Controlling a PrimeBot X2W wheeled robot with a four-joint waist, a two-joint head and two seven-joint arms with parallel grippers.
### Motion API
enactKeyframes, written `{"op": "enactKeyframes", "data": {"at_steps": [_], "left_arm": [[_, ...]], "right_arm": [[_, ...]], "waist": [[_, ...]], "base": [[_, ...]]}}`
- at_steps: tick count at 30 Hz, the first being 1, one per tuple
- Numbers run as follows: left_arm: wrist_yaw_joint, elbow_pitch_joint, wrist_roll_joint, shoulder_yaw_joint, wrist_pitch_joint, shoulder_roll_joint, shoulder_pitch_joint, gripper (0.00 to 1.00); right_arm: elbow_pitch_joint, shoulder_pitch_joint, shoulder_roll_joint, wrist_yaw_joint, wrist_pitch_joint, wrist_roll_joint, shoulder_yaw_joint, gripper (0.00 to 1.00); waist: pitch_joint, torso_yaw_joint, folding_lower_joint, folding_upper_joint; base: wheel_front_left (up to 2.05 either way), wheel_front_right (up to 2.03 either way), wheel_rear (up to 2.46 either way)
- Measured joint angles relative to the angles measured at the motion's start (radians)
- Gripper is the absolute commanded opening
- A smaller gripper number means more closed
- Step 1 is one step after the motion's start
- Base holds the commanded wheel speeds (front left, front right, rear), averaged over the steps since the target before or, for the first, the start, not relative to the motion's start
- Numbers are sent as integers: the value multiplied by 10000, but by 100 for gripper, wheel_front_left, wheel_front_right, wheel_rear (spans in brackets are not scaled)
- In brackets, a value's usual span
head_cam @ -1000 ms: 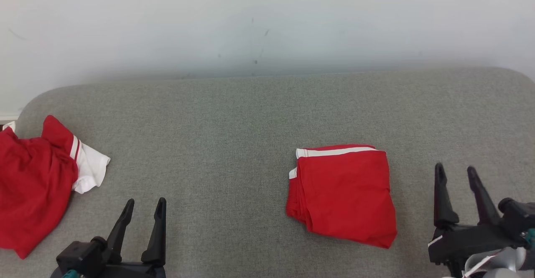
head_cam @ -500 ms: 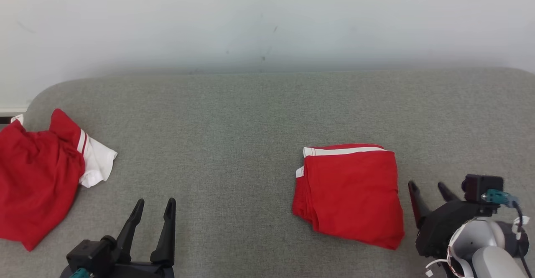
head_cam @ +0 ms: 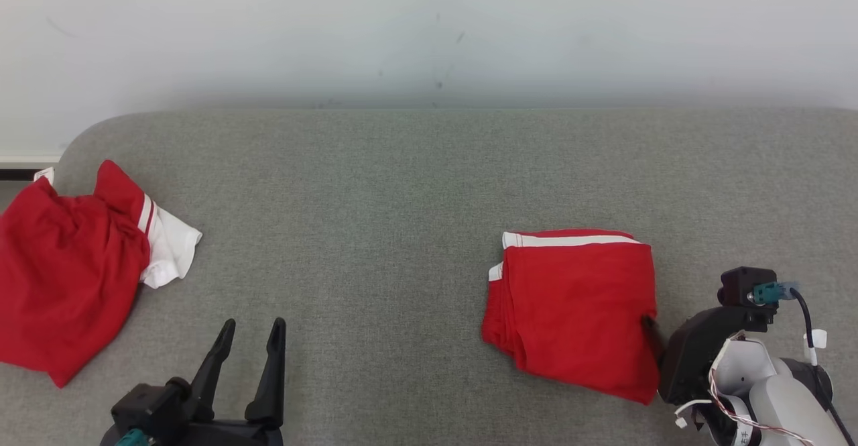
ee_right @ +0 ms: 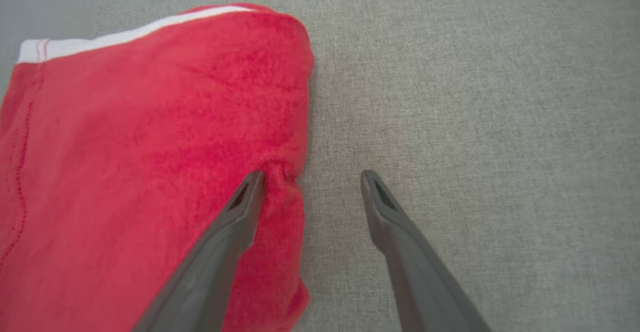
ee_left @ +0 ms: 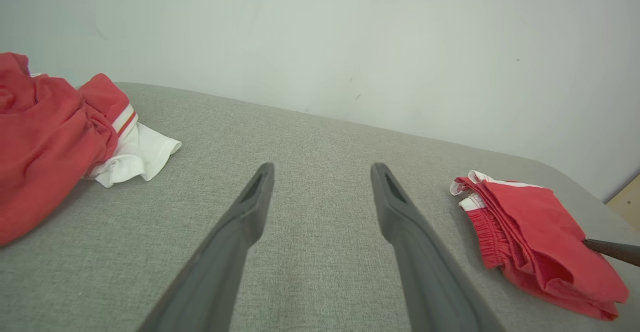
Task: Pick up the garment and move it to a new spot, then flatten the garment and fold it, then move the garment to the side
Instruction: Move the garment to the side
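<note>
Here the folded garment (head_cam: 576,308) lay flat on the gray padded surface (head_cam: 402,184), directly ahead of and under the right gripper (ee_right: 312,174). That gripper's jaws stood wide apart and held nothing. They straddled the garment's right edge. In the right wrist view one finger (ee_right: 240,212) touched the red cloth with its tip, where the fabric puckered a little. The other finger (ee_right: 395,222) was over bare surface just beside that edge.

The garment looked slightly longer from the robot's side toward the wall (head_cam: 429,30) than across, though it was close to square. Its white-striped band lay along the end farthest from the right gripper, facing the wall. Its stacked fold edges faced toward the left gripper (head_cam: 253,323).

The left gripper, also spread open and empty, hung low over bare surface, with the folded garment well apart to its right. A crumpled red and white garment (head_cam: 67,265) lay to its left.
</note>
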Motion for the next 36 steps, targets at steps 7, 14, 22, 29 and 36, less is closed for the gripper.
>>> {"op": "enactKeyframes", "data": {"at_steps": [7, 14, 22, 29, 36], "left_arm": [[-4, 23, 0, -59, 44, -17, -25, 100], [-86, 107, 0, -173, 84, -79, -213, 100], [-130, 207, 0, -192, 84, -88, -207, 100], [-161, 251, -2, -194, 84, -88, -204, 100], [-161, 259, -2, -169, 84, -84, -198, 100]], "right_arm": [[401, -351, -6, -77, 694, -2, 36, 100], [846, -621, 8, -203, 1315, 92, -209, 100], [1377, -1230, 180, -295, 1948, 173, -479, 100], [1801, -1507, 201, -368, 2487, 165, -548, 21], [1918, -1641, 165, -368, 2847, 21, -612, 0]], "waist": [[63, 123, 0, 0], [100, 322, 0, 0], [121, 600, 0, 0], [147, 778, 0, 0], [142, 816, 0, 0]], "base": [[0, 0, 0], [0, 0, 0], [0, 0, 0], [0, 0, 0], [0, 0, 0]]}}
